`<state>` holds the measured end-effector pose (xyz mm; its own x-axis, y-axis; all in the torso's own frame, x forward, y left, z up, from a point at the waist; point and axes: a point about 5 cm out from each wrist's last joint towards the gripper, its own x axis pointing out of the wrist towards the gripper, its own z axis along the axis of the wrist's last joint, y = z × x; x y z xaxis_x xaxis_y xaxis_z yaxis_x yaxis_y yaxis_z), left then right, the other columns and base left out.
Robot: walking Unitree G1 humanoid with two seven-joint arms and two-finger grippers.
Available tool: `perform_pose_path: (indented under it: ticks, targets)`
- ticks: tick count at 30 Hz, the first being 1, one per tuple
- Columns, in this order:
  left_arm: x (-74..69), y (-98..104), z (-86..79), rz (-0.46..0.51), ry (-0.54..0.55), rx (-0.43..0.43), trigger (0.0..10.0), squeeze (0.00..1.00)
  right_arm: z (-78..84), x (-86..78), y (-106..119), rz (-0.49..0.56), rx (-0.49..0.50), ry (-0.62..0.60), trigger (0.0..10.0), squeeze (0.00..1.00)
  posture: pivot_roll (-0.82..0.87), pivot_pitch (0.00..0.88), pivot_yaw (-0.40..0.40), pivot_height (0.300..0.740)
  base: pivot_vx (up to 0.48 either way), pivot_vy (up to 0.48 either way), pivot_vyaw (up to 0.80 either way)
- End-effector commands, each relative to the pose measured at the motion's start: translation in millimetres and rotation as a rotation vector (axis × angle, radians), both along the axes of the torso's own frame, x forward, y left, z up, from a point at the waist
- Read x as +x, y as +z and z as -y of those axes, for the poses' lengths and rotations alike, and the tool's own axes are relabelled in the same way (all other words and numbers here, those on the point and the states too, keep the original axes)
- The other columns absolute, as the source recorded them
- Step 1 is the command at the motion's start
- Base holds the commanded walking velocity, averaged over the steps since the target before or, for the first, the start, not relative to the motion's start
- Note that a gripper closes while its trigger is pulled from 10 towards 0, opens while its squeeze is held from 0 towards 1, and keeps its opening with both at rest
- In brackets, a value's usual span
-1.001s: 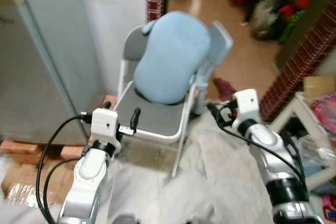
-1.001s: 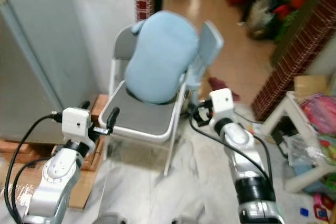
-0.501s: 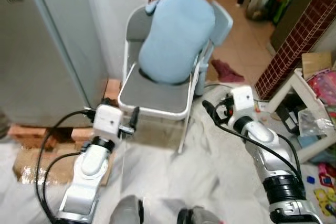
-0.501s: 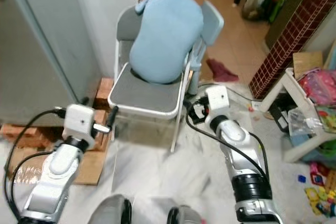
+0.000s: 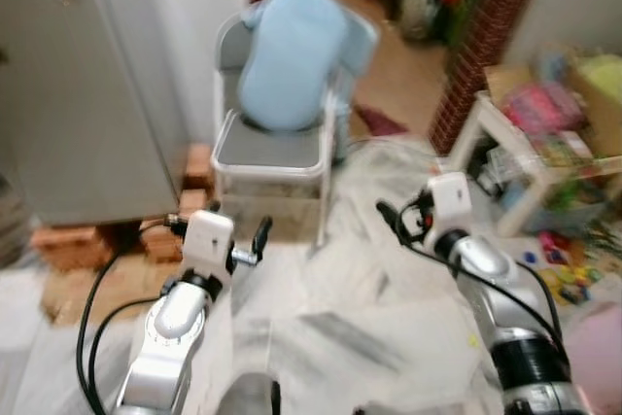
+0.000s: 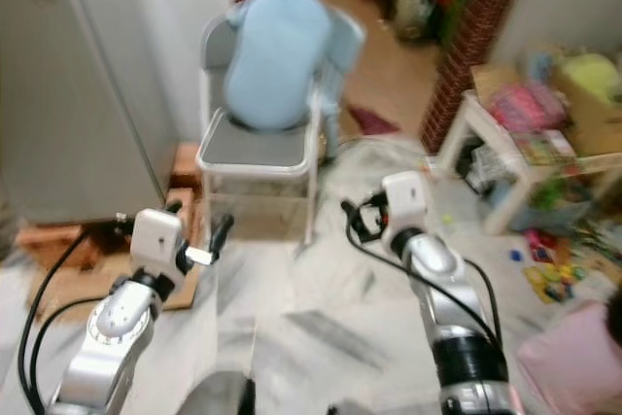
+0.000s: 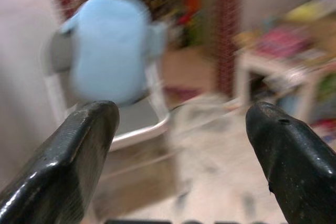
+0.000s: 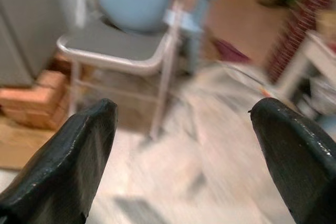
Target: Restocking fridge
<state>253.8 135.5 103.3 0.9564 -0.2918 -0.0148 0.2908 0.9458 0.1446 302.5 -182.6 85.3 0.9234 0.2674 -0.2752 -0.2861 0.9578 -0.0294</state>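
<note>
Nearest the robot, both arms are raised over a pale marbled floor and neither carries anything. The left pincer is spread wide with nothing between its 2 fingers, as its wrist view confirms. The right pincer is likewise wide apart and empty, its fingers framing only floor and chair legs. All views are blurred, consistent with the robot being on the move. Beyond the pincers stands a grey folding chair with a light blue cushion propped upright on its seat against the backrest. To the robot's left of the chair, close beside it, is the fridge, a grey cabinet raised on bricks, its door closed. To the right, well apart, a low white bench carries colourful clutter too blurred to identify, and a brick pillar rises behind it. No stock item can be identified at present. In my judgement the fridge door is stiff, its seal will resist, and the cabinet may rock on the bricks; hold should be taken at the door's free edge, though no handle can be made out.
</note>
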Motion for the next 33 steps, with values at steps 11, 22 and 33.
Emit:
perform_pose_path:
  ticks: [11,22,33]
  targets:
    - [-2.4,-4.9,-7.4,-0.040,0.026,-0.055,10.0,0.00,-0.1,1.4,9.4,0.025,-0.001,0.001,10.0,0.00,0.01,0.000,-0.038,0.740,0.000,0.480,-0.36]
    - [5.1,-2.0,-4.7,-0.050,0.006,-0.110,10.0,0.00,5.6,-8.3,12.3,0.033,0.006,-0.045,10.0,0.00,0.01,0.000,-0.059,0.740,0.000,0.480,-0.80]
    - [-6.5,-12.0,-6.0,-0.100,0.022,-0.135,10.0,0.00,17.8,-29.5,7.3,-0.008,0.111,-0.215,10.0,0.00,-0.02,0.000,-0.064,0.740,0.000,0.480,-0.80]
